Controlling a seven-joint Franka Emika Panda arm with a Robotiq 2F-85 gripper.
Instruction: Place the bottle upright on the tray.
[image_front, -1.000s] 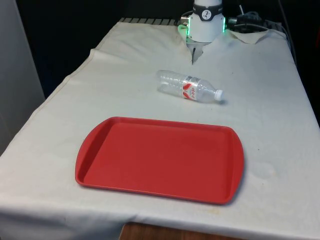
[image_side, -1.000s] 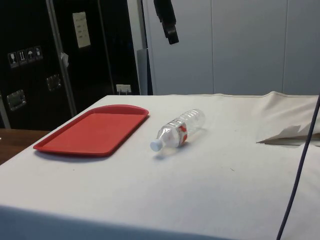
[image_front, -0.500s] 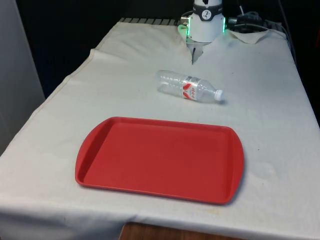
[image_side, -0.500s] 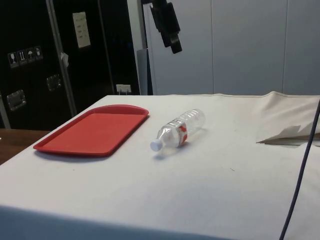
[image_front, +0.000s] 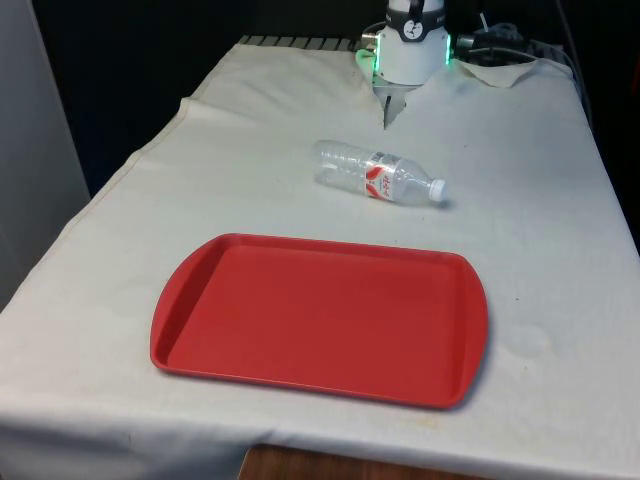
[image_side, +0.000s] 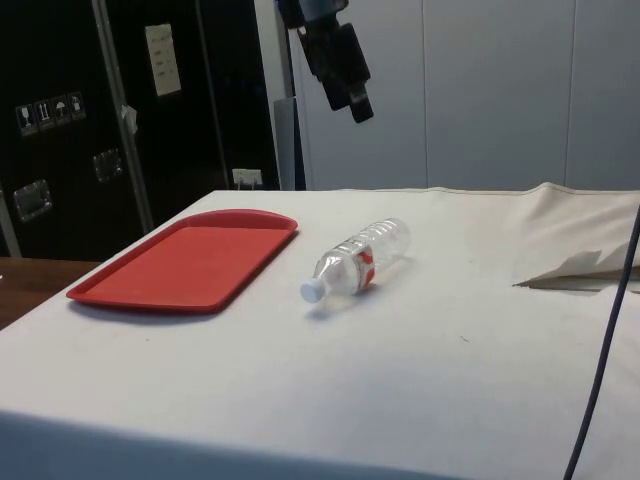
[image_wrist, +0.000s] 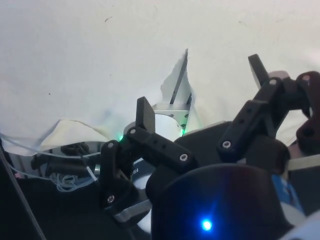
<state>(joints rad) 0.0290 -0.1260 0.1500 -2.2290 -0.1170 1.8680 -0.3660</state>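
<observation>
A clear plastic bottle with a red label and white cap lies on its side on the white cloth, beyond the tray's far edge. In the side view the bottle points its cap toward the near table edge. The red tray sits flat with nothing on it, closer to the front of the table; the side view places the tray left of the bottle. My gripper hangs high above the table, over the bottle's cap end. In the wrist view my gripper is open with nothing held between its fingers.
The cloth is slit and puckered near the robot base. A loose fold of cloth and a hanging cable are at the side view's right. Bare cloth surrounds the bottle and tray.
In the side view my gripper has come down a little and shifted right, toward the spot above the bottle. Bottle and tray have not moved.
</observation>
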